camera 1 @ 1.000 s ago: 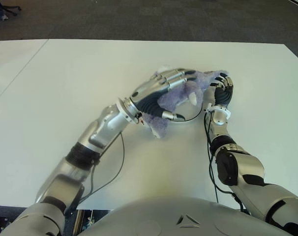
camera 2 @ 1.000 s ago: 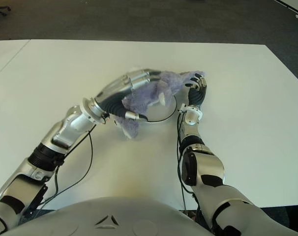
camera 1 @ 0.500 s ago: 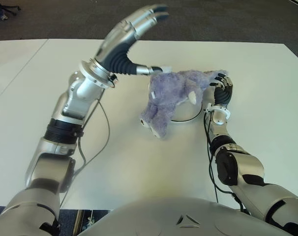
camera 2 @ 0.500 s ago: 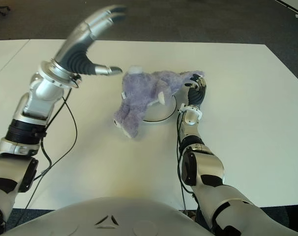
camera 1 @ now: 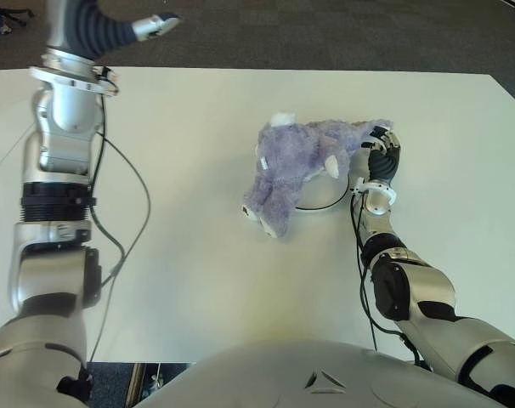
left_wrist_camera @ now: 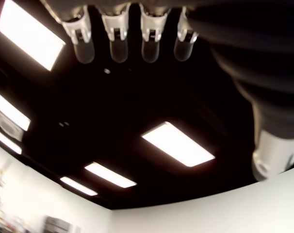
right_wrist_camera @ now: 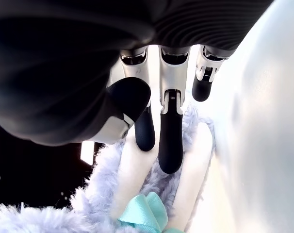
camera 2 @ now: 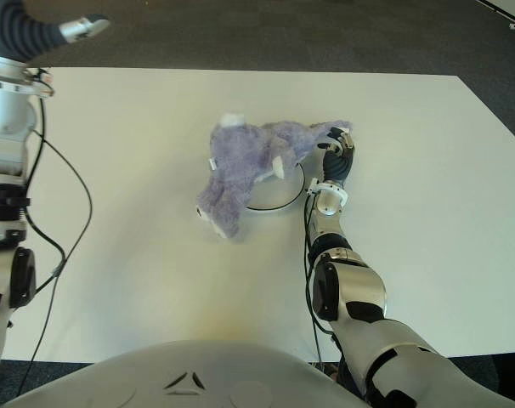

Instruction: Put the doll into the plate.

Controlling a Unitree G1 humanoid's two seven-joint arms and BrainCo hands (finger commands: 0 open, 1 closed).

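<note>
Doll, a purple plush, lies across the plate at frame centre-right, only a thin arc of the plate's rim showing beneath it; its leg end hangs off the rim toward lower left and touches the table. Right hand is at the doll's right end, fingers curled against the fur and a long pale-lined ear, with a teal bow showing close by in the right wrist view; it looks like a pinch on the doll rather than a loose touch. Left hand is raised at upper left of the frame, well apart from the doll, fingers spread and holding nothing. Judgement: the step in hand is settling the doll, so the right hand should draw the body further onto the plate before opening, slowly, so the plate does not slide. Nothing else is seen on the table and nothing blocks the move; cables hang from both arms
</note>
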